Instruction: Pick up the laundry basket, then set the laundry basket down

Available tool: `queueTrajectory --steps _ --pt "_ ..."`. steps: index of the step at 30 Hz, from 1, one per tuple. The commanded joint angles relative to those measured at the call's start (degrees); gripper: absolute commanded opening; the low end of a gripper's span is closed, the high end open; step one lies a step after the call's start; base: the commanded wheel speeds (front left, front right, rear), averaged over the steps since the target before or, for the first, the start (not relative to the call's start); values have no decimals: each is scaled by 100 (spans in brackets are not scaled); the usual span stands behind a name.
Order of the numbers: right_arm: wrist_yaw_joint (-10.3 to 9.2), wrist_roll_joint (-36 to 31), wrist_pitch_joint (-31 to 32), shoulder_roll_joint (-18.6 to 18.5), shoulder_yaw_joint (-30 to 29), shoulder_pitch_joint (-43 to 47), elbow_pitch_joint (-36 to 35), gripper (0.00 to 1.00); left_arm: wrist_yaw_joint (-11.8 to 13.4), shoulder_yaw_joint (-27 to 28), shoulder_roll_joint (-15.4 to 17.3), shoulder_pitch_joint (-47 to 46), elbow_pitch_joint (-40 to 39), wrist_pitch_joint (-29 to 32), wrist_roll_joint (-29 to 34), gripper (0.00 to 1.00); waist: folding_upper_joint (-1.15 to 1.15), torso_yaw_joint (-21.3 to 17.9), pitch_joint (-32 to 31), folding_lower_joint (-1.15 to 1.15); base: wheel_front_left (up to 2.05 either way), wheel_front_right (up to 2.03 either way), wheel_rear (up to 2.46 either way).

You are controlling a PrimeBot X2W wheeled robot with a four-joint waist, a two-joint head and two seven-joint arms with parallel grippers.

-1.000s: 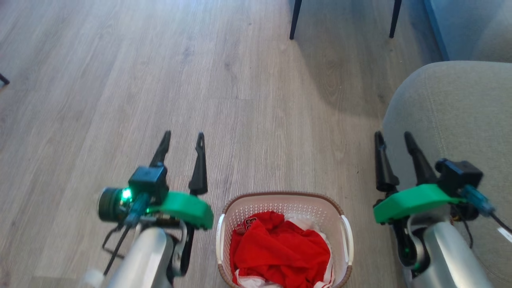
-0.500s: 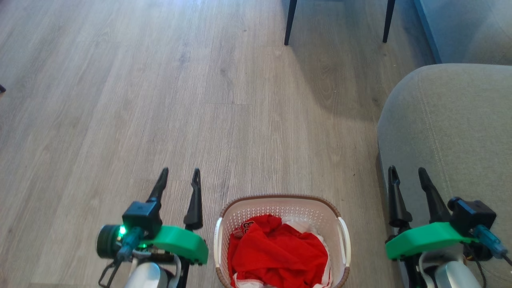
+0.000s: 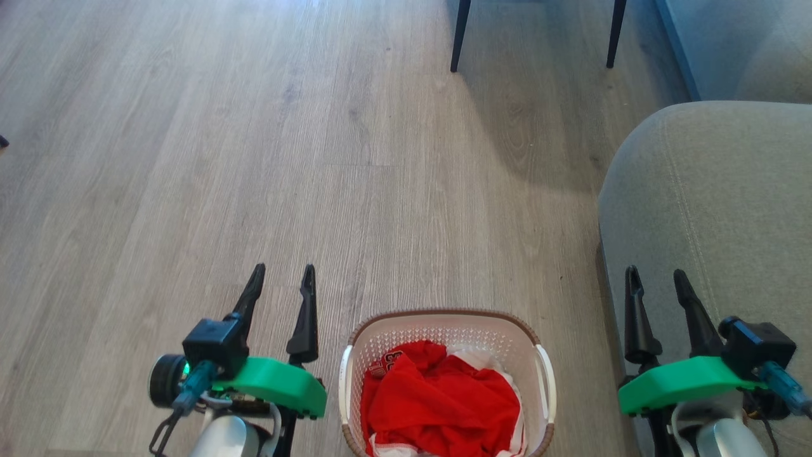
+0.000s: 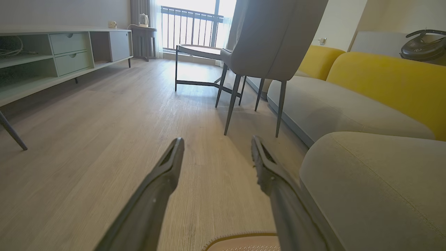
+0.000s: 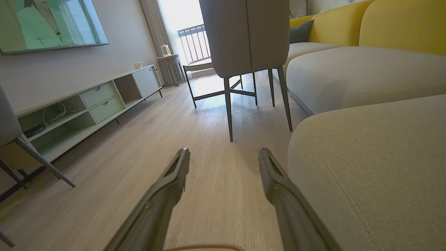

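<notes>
While both arms drew back, left gripper [image 3: 280,276] and right gripper [image 3: 656,279] flanked the laundry basket [image 3: 448,324], jaws open, basket ungrasped.

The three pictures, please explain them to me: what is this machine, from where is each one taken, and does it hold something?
It is a wheeled robot with two arms. The head view looks down from its head at a wooden floor. Each wrist view looks along one arm's two dark fingers. The left gripper and right gripper are both open and hold nothing. Between them on the floor stands the basket, with red and white clothes inside. A grey sofa is on the right, chair legs further ahead.
</notes>
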Motion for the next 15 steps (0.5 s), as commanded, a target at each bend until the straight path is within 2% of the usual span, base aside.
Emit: queueTrajectory --steps 1,15 --pt "41 -42 -70 -24 132 -195 -210 100 -32 235 -20 -181 -203 -47 -43 100 0 -2 1 0 0 0 0" --pt "41 10 -70 -24 170 -194 -173 100 -81 219 -20 -187 -158 -47 -37 100 0 0 -15 0 0 0 0"
